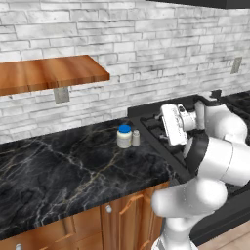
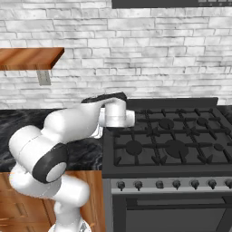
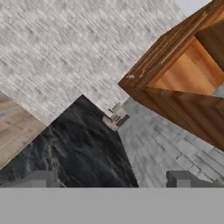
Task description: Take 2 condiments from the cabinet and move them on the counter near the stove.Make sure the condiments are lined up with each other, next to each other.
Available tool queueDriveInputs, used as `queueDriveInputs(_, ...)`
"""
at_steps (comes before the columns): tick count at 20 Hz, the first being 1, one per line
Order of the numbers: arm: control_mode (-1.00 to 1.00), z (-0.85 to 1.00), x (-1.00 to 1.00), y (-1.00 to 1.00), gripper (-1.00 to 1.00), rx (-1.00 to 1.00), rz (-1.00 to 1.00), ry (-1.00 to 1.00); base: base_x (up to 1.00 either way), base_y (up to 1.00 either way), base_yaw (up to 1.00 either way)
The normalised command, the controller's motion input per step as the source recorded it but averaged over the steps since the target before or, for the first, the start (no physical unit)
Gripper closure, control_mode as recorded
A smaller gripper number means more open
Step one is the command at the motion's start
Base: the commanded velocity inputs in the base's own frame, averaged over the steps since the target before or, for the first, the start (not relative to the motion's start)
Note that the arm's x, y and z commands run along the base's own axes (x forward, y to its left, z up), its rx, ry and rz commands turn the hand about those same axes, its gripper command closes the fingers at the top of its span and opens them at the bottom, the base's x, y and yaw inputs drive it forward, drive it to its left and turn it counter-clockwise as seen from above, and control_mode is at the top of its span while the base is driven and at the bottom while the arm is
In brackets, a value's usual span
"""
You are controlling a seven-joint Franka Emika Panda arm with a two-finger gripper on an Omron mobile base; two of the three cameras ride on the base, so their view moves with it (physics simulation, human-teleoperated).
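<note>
Two condiments stand side by side on the black, gold-veined marble counter (image 1: pixel 63 166), close to the stove (image 2: pixel 172 140) edge: a squat cream jar (image 1: pixel 124 137) with a round blue lid, and just right of it a slim grey-white shaker (image 1: pixel 136 137) with a domed cap. Nearer the camera, the smooth white arm bends over the raised dark burner grates. Its gripper (image 3: pixel 111 180) has the fingers spread wide, grasping nothing. Beyond, the reddish-brown wooden cabinet (image 1: pixel 49 73) hangs on the pale brick wall (image 1: pixel 146 44).
</note>
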Motion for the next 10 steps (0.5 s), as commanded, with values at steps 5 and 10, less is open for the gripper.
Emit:
queueDriveInputs(5, -1.0, 0.6, -0.61, 0.42, -1.0, -0.01, -0.03, -0.09, 0.0, 0.0, 0.0)
queueDriveInputs(10, -1.0, 0.51, -0.61, 0.48, -1.0, -0.05, 0.0, -0.1, 0.0, 0.0, 0.0)
